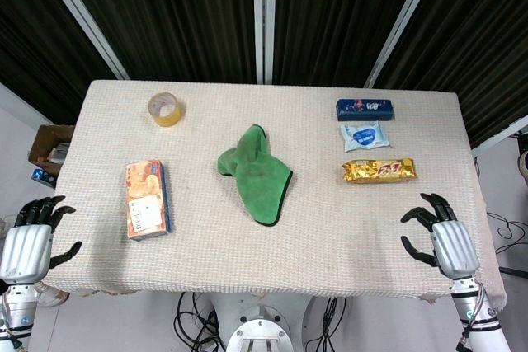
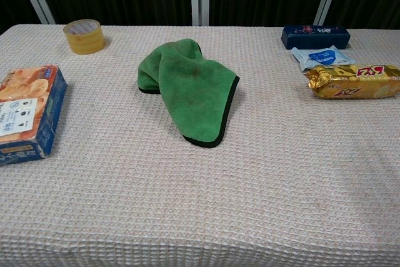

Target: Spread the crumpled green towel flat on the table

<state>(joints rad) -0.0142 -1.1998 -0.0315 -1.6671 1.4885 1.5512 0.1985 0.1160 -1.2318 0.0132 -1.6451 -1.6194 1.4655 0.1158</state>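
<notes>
The green towel (image 1: 256, 174) with a dark edge lies crumpled and folded over itself at the middle of the table; the chest view shows the towel (image 2: 189, 87) bunched at its far left. My left hand (image 1: 30, 238) hovers at the table's near left edge with fingers spread, holding nothing. Over the near right edge my right hand (image 1: 440, 236) does the same. Both hands are far from the towel and neither appears in the chest view.
A tape roll (image 1: 166, 109) sits far left. An orange and blue box (image 1: 148, 199) lies left of the towel. At the right are a blue box (image 1: 364, 109), a wipes pack (image 1: 365, 136) and a gold snack pack (image 1: 379, 171). The table (image 1: 330, 237) has a woven beige cloth.
</notes>
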